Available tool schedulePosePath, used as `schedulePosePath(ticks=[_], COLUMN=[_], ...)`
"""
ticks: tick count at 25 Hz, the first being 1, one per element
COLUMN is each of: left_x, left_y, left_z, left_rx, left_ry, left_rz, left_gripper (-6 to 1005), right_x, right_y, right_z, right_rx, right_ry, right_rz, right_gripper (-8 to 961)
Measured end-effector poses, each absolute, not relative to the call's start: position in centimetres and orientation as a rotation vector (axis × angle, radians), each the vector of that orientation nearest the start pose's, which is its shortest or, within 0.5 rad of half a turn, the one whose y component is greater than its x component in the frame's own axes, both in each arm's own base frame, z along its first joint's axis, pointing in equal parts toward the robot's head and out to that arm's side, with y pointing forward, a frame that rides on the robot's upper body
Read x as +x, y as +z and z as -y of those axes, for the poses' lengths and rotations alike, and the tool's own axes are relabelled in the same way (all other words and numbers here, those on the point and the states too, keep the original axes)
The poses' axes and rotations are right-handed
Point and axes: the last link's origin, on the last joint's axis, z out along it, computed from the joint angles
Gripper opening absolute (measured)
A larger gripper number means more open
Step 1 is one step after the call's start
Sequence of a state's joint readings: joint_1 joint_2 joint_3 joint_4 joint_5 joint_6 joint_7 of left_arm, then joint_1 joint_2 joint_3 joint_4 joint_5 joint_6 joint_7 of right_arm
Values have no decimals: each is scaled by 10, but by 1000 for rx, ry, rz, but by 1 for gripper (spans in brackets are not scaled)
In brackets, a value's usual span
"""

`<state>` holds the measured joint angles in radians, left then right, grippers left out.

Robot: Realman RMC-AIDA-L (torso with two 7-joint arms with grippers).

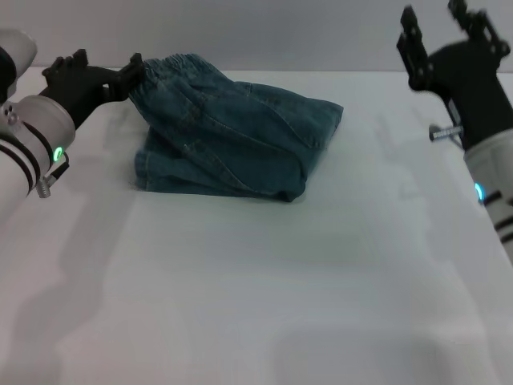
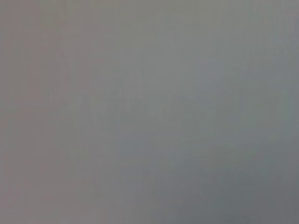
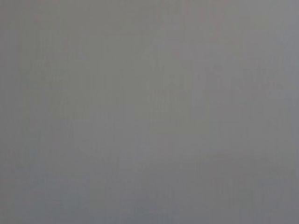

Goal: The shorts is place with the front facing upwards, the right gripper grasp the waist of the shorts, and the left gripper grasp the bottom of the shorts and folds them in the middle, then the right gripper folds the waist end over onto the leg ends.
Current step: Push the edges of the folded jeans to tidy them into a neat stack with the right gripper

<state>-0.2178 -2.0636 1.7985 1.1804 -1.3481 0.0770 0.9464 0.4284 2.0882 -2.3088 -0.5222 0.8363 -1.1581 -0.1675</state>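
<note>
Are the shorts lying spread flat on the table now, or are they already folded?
Folded. The shorts lie in a compact stack of layers, with the gathered waistband on top, beside the left gripper.

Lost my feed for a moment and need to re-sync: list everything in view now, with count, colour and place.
shorts: one, blue-green denim, folded in a bundle, far left of centre on the table.
table: one, white, bare in front of the shorts.
left gripper: one, black, at the gathered waistband on the bundle's far left corner, apparently pinching it.
right gripper: one, black, raised at far right, fingers open, clear of the shorts.
Both wrist views: plain grey, nothing discernible.
</note>
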Motion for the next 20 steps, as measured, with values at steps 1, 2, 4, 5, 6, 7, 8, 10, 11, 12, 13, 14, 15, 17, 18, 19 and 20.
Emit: schedulePosePath(ticks=[1, 2, 4, 5, 6, 7, 8, 10, 11, 12, 13, 14, 15, 17, 18, 19, 20], left_x=[-234, -232, -229, -228, -226, -224, -223, -225, -225, -227, -229, -233, -234, -238, -240, -242, -247], left_y=[1, 1, 0, 0, 0, -1, -1, 0, 0, 0, -1, -3, -5, -10, -11, -12, -16], left_z=[-380, -377, -371, -370, -367, -365, -363, -353, -349, -342, -336, -330, -326, -320, -319, -319, -320], left_rx=[-1716, -1694, -1646, -1631, -1610, -1596, -1572, -1500, -1478, -1448, -1439, -1444, -1459, -1499, -1514, -1524, -1555], left_ry=[-517, -526, -545, -553, -572, -590, -619, -705, -739, -802, -855, -897, -933, -975, -974, -968, -926], left_rz=[774, 763, 734, 724, 714, 710, 708, 688, 665, 616, 555, 490, 431, 347, 321, 301, 293], left_gripper=[857, 855, 852, 850, 848, 846, 845, 841, 839, 838, 836, 834, 830, 823, 819, 815, 811], right_x=[233, 237, 243, 244, 245, 245, 245, 243, 241, 239, 238, 236, 236, 236, 237, 239, 239], right_y=[-41, -43, -48, -51, -54, -58, -61, -68, -71, -75, -78, -82, -85, -90, -92, -95, -95], right_z=[-343, -340, -333, -331, -329, -327, -326, -325, -324, -323, -321, -320, -319, -317, -316, -315, -315], right_rx=[-1637, -1644, -1662, -1681, -1701, -1736, -1759, -1819, -1850, -1882, -1908, -1936, -1962, -2001, -2015, -2033, -2033], right_ry=[886, 894, 913, 927, 940, 962, 976, 996, 993, 988, 981, 976, 970, 961, 953, 932, 932], right_rz=[-320, -349, -404, -430, -454, -481, -499, -519, -517, -510, -505, -501, -505, -521, -528, -536, -536], right_gripper=[575, 569, 519, 474, 430, 385, 341, 304, 286, 268, 249, 231, 212, 176, 157, 139, 92])
